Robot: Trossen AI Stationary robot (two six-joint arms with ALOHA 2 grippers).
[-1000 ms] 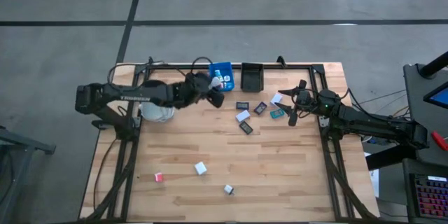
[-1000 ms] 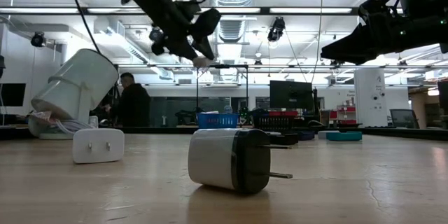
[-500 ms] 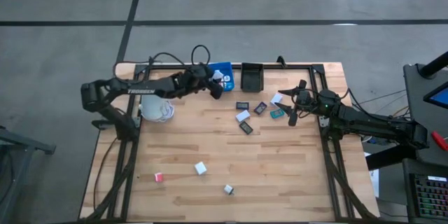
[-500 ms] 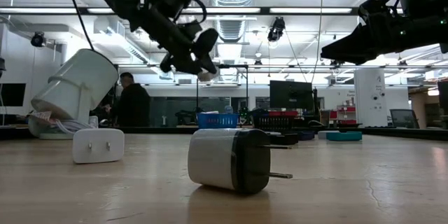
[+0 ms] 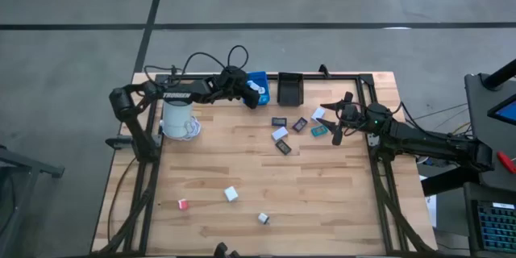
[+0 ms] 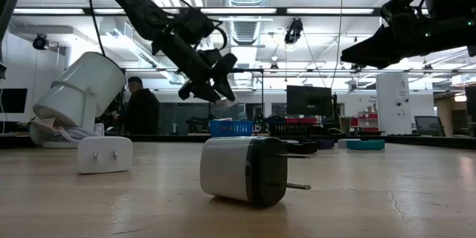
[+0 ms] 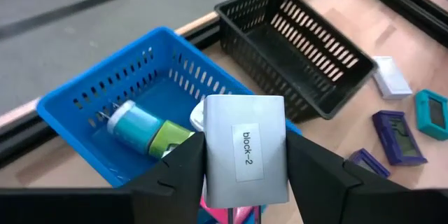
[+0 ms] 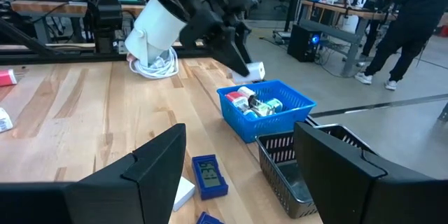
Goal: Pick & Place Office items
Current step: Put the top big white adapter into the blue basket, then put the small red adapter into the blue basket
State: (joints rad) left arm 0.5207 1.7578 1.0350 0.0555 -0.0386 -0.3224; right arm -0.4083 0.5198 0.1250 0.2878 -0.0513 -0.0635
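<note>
The left gripper [image 7: 241,182] is clamped on a white charger block [image 7: 244,147] and holds it above the blue bin [image 7: 105,94] at the tabletop's far edge, so the drop should come only once the block is centred over the bin's opening, low enough not to bounce out or over into the black bin [image 7: 301,38] just beside it. The block is a smooth white cuboid with a label reading "block-2". The right gripper [image 5: 337,122] waits with fingers apart near the right edge.

The left tool [image 7: 245,164] holds a block [image 7: 245,147] above the blue bin [image 7: 91,105], beside the black bin [image 7: 308,42].
</note>
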